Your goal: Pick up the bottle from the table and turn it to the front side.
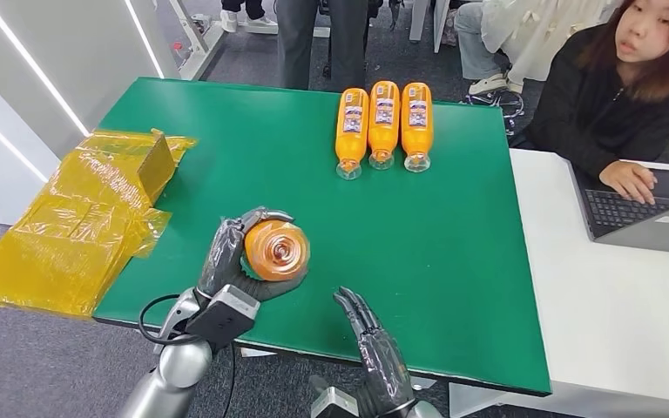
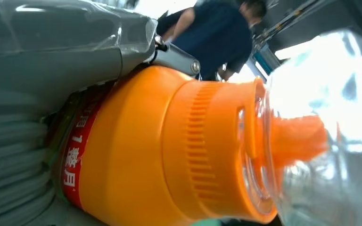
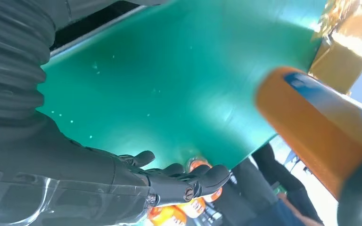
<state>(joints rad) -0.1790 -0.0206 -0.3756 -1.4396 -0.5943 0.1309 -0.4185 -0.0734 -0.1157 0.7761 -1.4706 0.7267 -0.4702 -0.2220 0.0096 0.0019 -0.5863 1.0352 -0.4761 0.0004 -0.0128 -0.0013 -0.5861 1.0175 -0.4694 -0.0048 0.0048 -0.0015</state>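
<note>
- Left hand [image 1: 242,261] grips the bottle [image 1: 276,250] in the head view, fingers wrapped round its body, lifted over the near part of the green table [image 1: 453,261] with one end facing my camera. Right hand [image 1: 375,348] hangs beside it, fingers apart and holding nothing. Three more orange bottles [image 1: 383,126] lie in a row at the far edge, a yellow plastic wrap [image 1: 70,226] spills off the left side, and a person sits at a laptop [image 1: 636,209] on the white desk.
- From the left wrist, the bottle [image 2: 136,150] sits against the hand's grey cover [image 2: 9,160]; I see the ribbed orange cap, a red label strip and a clear cover over the cap.
- From the right wrist, the empty fingers [image 3: 188,181] hover over the green top, with the held bottle [image 3: 311,127] near.
- Handling, as I judge it: full of liquid, so fairly heavy; stiff but smooth plastic (likely slippery when rotated). I'd grip mid-body over the label, not the cap.
</note>
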